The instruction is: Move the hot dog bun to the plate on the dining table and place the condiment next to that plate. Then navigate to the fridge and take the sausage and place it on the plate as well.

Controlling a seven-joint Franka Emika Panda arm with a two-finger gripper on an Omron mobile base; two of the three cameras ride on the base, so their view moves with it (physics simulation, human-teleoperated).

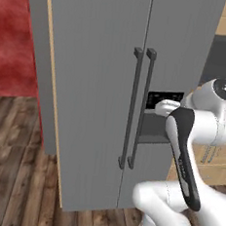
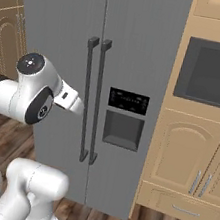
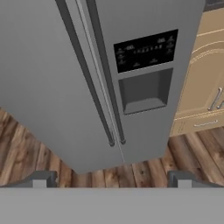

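Fridge (image 2: 111, 82), doors closed, stands directly ahead of gripper (image 3: 112, 178), whose jaws gape wide and hold nothing, short of the twin bar handles (image 2: 91, 99); dispenser panel (image 2: 128, 101) alongside, tan cabinets (image 2: 190, 156) beyond, wood floor (image 1: 16, 174) beneath.

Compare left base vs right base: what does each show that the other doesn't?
Left base alone: a red wall left of the fridge, plus the fridge's side panel. Right base alone: tan cabinet doors left of the fridge. Both: closed double doors, paired bar handles, dispenser panel, wood floor.
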